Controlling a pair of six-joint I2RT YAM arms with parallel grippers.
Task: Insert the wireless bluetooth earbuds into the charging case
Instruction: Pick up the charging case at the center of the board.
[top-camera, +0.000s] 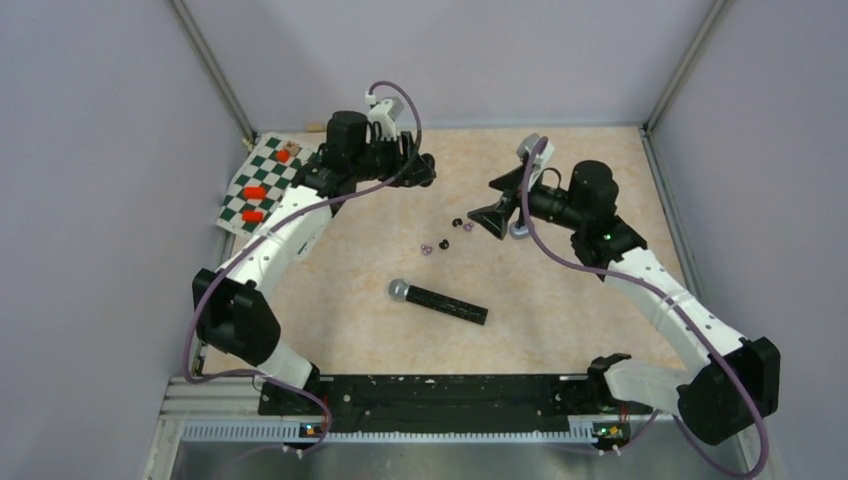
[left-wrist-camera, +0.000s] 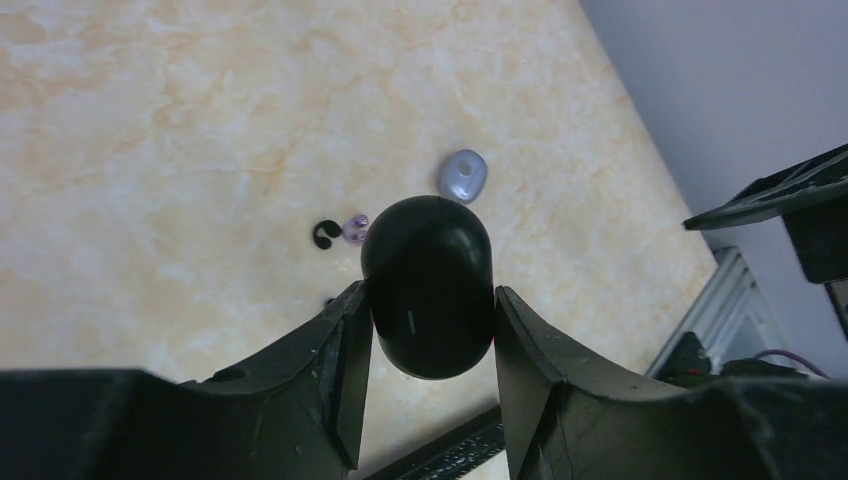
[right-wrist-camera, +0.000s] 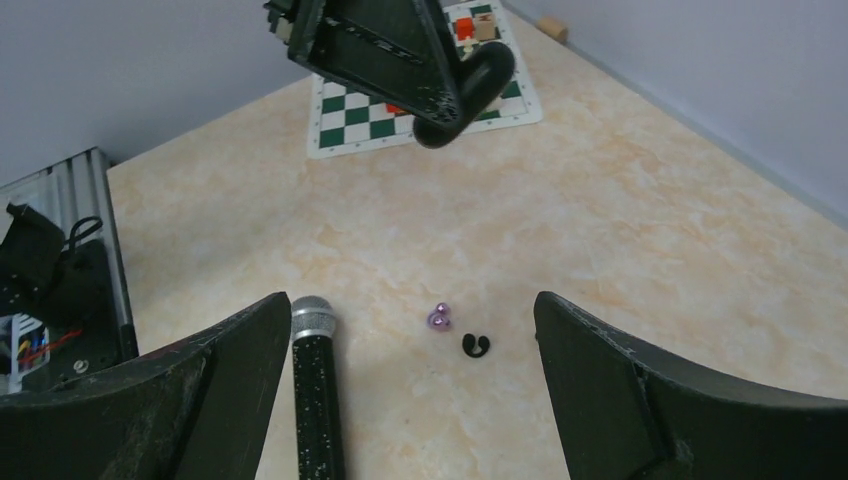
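My left gripper (left-wrist-camera: 430, 300) is shut on a black rounded charging case (left-wrist-camera: 428, 285) and holds it above the table (top-camera: 425, 168). The earbuds lie loose on the tabletop in two pairs: a black bud (top-camera: 457, 222) beside a purple bud (top-camera: 468, 227), and a black bud (top-camera: 445, 243) near a purple bud (top-camera: 426, 248). My right gripper (right-wrist-camera: 412, 300) is open above one pair, with the purple bud (right-wrist-camera: 439, 318) and the black bud (right-wrist-camera: 475, 345) on the table far below its fingers, untouched. In the top view it (top-camera: 483, 202) hovers just right of the buds.
A black microphone (top-camera: 440, 302) with a silver head (right-wrist-camera: 312, 318) lies in front of the buds, well away from my right gripper. A pale lilac oval case (left-wrist-camera: 461, 175) rests on the table. A green chequered mat (top-camera: 258, 185) with red pieces is at the back left.
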